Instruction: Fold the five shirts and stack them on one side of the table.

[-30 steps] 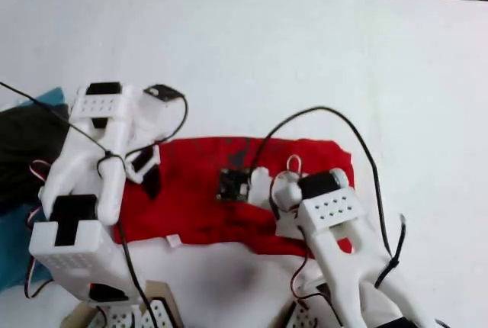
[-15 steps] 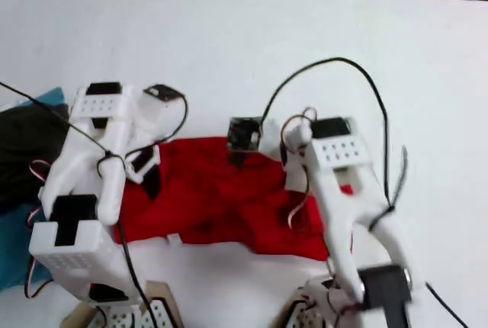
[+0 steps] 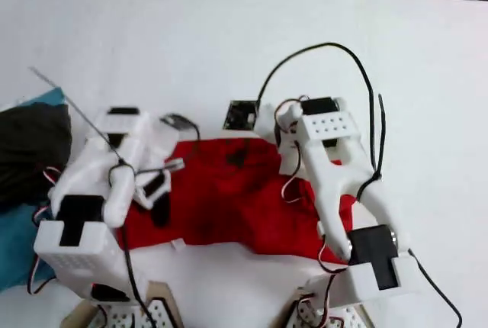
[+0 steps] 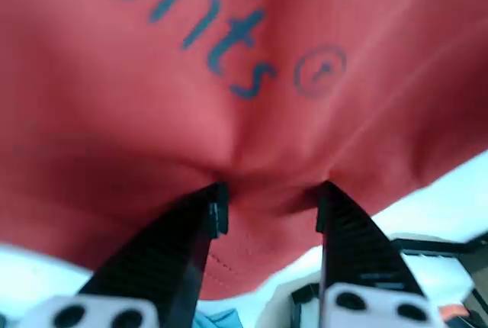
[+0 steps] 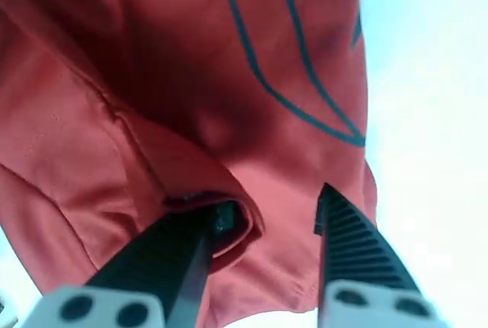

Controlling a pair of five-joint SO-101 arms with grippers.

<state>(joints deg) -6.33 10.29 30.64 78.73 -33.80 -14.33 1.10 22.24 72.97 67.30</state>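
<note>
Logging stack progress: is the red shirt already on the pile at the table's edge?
No, the red shirt lies spread mid-table, not on the dark pile.

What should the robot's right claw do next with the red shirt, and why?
Probably shut the right gripper on the red shirt. It is open and pressed down onto the cloth, and a rolled edge of the shirt sits in its gap, so closing should pinch that edge ready for a fold.

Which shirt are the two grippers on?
The red shirt in the middle: the left gripper and right gripper sit open on it. The black shirt and blue shirt lie piled to one side.
</note>
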